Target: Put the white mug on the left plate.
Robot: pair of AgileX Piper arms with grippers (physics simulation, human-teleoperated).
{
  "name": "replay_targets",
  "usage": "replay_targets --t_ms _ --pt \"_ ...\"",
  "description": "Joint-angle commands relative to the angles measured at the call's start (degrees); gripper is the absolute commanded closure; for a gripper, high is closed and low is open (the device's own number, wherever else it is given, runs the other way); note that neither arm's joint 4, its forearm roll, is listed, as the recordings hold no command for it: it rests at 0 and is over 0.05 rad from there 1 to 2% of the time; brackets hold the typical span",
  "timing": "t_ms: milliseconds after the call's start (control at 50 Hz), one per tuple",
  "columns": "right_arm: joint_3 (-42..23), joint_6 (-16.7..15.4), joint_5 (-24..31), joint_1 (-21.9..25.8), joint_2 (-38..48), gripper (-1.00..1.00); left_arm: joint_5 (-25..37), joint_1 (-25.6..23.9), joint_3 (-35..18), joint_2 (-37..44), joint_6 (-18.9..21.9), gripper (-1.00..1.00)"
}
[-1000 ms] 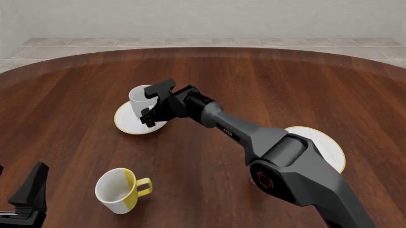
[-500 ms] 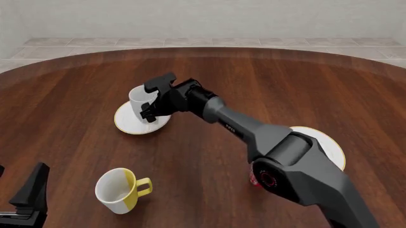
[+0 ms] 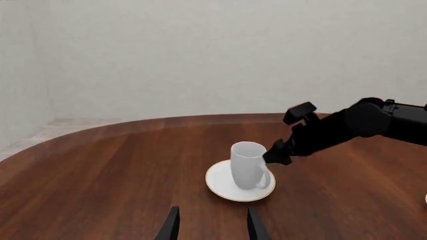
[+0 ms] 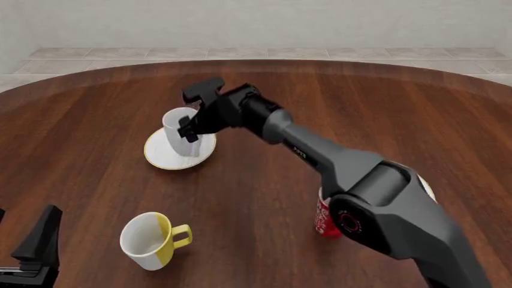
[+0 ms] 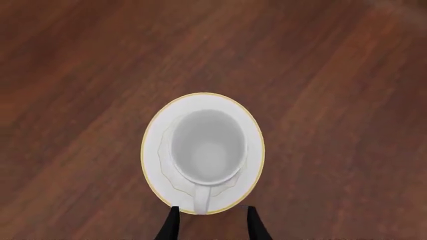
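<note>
The white mug [image 4: 176, 129] stands upright on the left plate [image 4: 160, 157], a small saucer with a thin golden rim. My right gripper [image 4: 193, 111] hovers just above and beside the mug, open, holding nothing. From the right wrist view I look straight down into the mug [image 5: 208, 147] on the plate [image 5: 152, 150], its handle toward the open right gripper [image 5: 210, 227]. The left wrist view shows the mug [image 3: 248, 165], the plate [image 3: 221, 184] and the right gripper [image 3: 287, 134] apart from the mug. My left gripper [image 3: 212, 227] is open near the table's front left [image 4: 36, 243].
A white mug with a yellow side and handle [image 4: 148, 240] stands at the front left. Partly hidden behind the right arm is a red mug [image 4: 324, 219]. A sliver of a larger white plate [image 4: 425, 187] shows beside the arm.
The right gripper has let go of the white mug and risen up and back from it. The mug stays on the plate. The left arm has not moved.
</note>
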Motion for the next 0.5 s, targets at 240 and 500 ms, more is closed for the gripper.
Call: replay_targets --t_ms 240,500 --pt "-0.9 -1.7 2.4 -0.6 -3.8 -1.0 -0.1 -0.1 -0.5 0.0 0.3 -1.0" --pt "-1.0 -3.4 3.5 -1.3 -6.6 -1.0 -0.2 -0.1 -0.4 0.0 0.2 -1.0"
